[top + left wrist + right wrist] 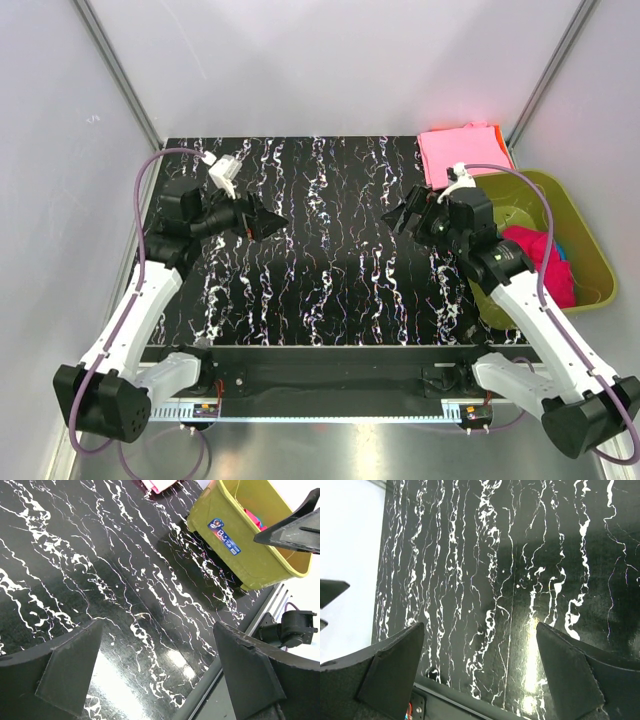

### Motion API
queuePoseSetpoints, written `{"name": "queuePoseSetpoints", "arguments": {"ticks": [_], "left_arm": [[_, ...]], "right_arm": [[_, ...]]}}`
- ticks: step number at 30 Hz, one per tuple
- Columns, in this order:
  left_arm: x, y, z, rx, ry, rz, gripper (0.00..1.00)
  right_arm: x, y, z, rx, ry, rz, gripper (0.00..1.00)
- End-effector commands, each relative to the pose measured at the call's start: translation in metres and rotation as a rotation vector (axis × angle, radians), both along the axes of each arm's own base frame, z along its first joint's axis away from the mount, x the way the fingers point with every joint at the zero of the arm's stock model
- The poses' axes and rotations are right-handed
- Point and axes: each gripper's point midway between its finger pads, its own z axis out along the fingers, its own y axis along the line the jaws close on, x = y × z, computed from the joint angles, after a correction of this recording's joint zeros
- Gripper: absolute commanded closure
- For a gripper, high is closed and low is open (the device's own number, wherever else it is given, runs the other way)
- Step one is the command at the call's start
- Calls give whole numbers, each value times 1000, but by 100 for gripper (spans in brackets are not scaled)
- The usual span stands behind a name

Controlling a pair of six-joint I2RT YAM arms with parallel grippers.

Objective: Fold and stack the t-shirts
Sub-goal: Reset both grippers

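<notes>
A folded light pink t-shirt [462, 153] lies at the table's back right corner, with an orange t-shirt edge [494, 128] showing under it. A magenta t-shirt [541, 258] and a bit of blue t-shirt [570, 250] lie crumpled inside the olive-green tub [598, 262]. My left gripper [270, 222] is open and empty above the left middle of the table. My right gripper [398, 218] is open and empty above the right middle, left of the tub. In the left wrist view the tub [245, 540] shows with magenta cloth [256, 521] inside.
The black marbled table [320, 250] is ringed by white walls. The tub stands on the table, at its right edge. A sliver of the pink stack [159, 485] shows at the top of the left wrist view. The table's front rail [320, 375] runs along the near edge.
</notes>
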Motion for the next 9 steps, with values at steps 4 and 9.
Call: {"name": "queuePoseSetpoints", "arguments": {"ticks": [4,9], "left_arm": [[-1,-1,23,-25,-103,-12,1],[-2,-1,25,-26,-110,-16,1]], "right_arm": [[12,-1,2,5,-22,-42,0],[13,-4,7,-9,-58,-39,0]]}}
